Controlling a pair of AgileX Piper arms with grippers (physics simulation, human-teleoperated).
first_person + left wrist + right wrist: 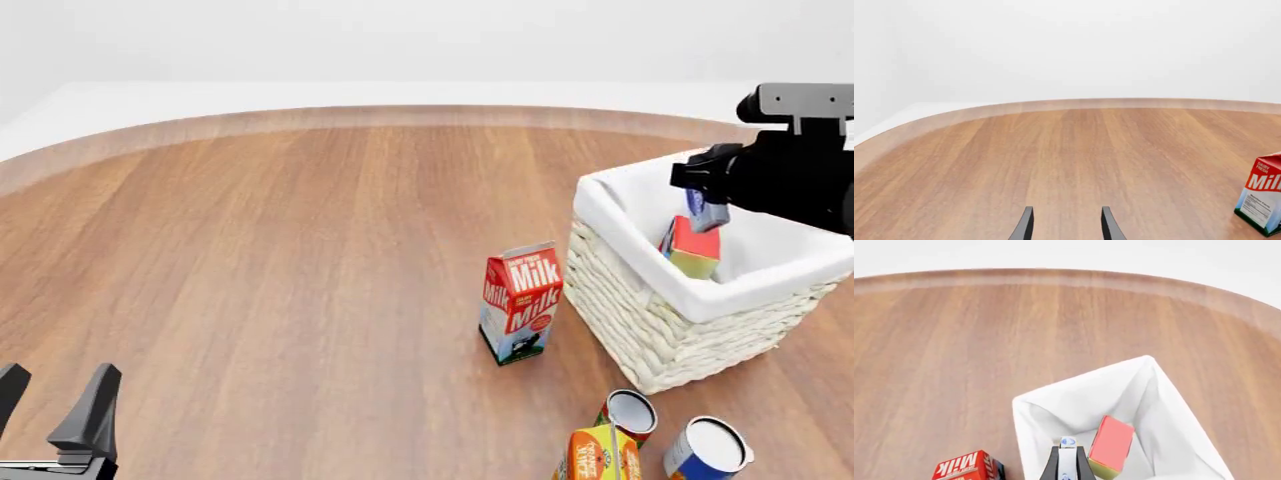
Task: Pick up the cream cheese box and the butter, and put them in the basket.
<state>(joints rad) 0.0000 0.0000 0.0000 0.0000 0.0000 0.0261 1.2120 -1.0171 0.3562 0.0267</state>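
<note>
The basket [625,298] stands at the right of the table, its white lining [1033,415] filling the right wrist view. Inside it the butter [693,249] leans on end, showing a red face [1111,444]. Above the basket's opening my right gripper [707,213] is shut on the cream cheese box [698,202], a small white and blue box pinched between the dark fingers [1053,466]; its top [1067,442] shows a blue mark. My left gripper [54,402] hangs open at the near left, nothing between its fingers [1026,225].
A red Milk carton [521,303] stands just left of the basket, also seen in the left wrist view [1262,199]. Two tin cans [627,412] [709,448] and an orange-yellow carton [597,456] sit in front of the basket.
</note>
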